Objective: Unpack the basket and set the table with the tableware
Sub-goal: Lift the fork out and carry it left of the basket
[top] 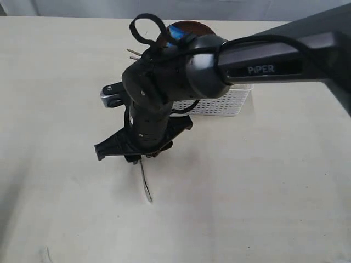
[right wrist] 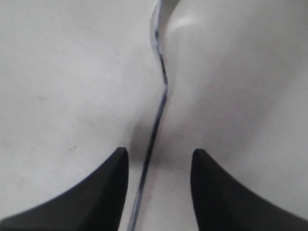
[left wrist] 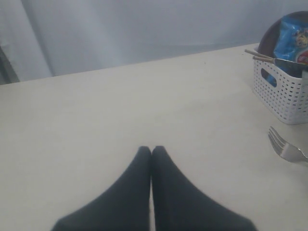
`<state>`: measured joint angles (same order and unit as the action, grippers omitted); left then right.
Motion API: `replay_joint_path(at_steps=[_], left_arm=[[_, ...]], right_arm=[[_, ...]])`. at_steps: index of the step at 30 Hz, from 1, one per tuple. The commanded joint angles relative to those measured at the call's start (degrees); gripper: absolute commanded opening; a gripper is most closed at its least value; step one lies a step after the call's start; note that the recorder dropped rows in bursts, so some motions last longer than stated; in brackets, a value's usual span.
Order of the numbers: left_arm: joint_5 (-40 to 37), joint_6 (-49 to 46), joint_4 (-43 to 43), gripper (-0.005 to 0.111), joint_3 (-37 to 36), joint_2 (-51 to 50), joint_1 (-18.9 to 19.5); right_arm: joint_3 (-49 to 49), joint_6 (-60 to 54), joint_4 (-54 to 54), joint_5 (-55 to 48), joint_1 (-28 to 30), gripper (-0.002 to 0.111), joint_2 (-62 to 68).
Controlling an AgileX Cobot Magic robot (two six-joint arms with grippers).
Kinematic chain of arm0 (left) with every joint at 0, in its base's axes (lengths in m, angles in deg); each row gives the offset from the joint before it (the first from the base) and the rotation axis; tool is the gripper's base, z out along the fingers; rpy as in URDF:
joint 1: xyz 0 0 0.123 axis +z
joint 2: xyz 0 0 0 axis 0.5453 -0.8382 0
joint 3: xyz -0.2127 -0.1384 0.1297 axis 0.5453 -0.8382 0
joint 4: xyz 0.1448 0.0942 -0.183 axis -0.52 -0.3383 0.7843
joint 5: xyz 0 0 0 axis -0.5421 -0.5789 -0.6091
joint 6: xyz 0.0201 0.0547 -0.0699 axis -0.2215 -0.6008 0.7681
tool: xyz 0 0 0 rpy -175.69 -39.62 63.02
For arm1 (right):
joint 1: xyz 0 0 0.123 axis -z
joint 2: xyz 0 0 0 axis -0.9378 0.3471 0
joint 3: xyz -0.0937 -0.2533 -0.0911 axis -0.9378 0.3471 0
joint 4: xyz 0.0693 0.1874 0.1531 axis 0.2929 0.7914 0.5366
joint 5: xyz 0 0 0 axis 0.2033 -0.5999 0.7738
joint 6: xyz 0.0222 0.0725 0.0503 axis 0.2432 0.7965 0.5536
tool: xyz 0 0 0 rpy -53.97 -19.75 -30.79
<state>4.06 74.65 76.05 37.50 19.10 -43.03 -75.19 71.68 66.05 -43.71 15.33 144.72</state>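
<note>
R end effector: closing; jaws apart either side of fork handle, gap on both sides, not touching it. Points straight down in ext. view.
L end effector: clenched, empty, well above bare surface, well apart from basket.
Fork: flat on surface, near basket but apart from it. Handle end lies under R end effector, head away from it.
Basket contents: plate, chopsticks and blue bag inside; rest hidden by R arm.
Step (judged): fork about to be gripped; jaws close on it next, then move it and set it down.
Risk 1: fingertips sit v. close to surface w/ handle between them. Sideways drift before grip could clip handle & spin or drag fork.
Risk 2: if jaws close askew, fork may come up crooked.
Risk 3: R arm crosses over basket. A low swing could catch chopsticks sticking out past rim, or nudge basket.
Risk 4: bag isn't tableware and lies against plate, so a plate grasp may snag it.
Safest (judged): grip fork, then rise straight up before any lateral move.
</note>
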Motion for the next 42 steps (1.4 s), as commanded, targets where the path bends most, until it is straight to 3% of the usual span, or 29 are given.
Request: replay_joint_path(at_steps=[1,4,5,11,16,22,25,31,35,40,42], left_arm=[[0.4,0.0,0.1,0.000,-0.1,0.2,0.1],[0.4,0.0,0.1,0.000,-0.1,0.2,0.1],[0.4,0.0,0.1,0.000,-0.1,0.2,0.1],[0.4,0.0,0.1,0.000,-0.1,0.2,0.1],[0.4,0.0,0.1,0.000,-0.1,0.2,0.1],[0.4,0.0,0.1,0.000,-0.1,0.2,0.1],[0.4,0.0,0.1,0.000,-0.1,0.2,0.1],[0.4,0.0,0.1,0.000,-0.1,0.2,0.1],[0.4,0.0,0.1,0.000,-0.1,0.2,0.1],[0.4,0.0,0.1,0.000,-0.1,0.2,0.1],[0.4,0.0,0.1,0.000,-0.1,0.2,0.1]], right_arm=[[-0.3,-2.3,-0.3,-0.7,-0.4,0.029,1.2],[-0.4,-3.6,-2.7,-2.1,-0.4,0.003,1.2],[-0.4,-4.0,-3.8,-2.7,-0.4,0.000,1.1],[-0.4,-4.3,-19.7,-6.8,-2.0,-0.001,-0.4],[-0.2,-4.2,-44.6,-12.3,-9.3,-0.001,-1.4],[4.3,-3.8,-66.8,-8.6,-16.8,-0.001,-1.2],[6.1,-3.8,-71.7,-8.7,-17.9,-0.001,-0.5],[7.9,-4.7,-71.5,-8.4,-17.5,0.000,1.1],[7.9,-4.7,-69.2,-7.4,-17.5,0.015,1.4],[7.9,-4.7,-68.7,-8.8,-17.5,0.053,1.4],[7.9,-4.7,-67.5,-10.5,-17.7,0.054,1.4]])
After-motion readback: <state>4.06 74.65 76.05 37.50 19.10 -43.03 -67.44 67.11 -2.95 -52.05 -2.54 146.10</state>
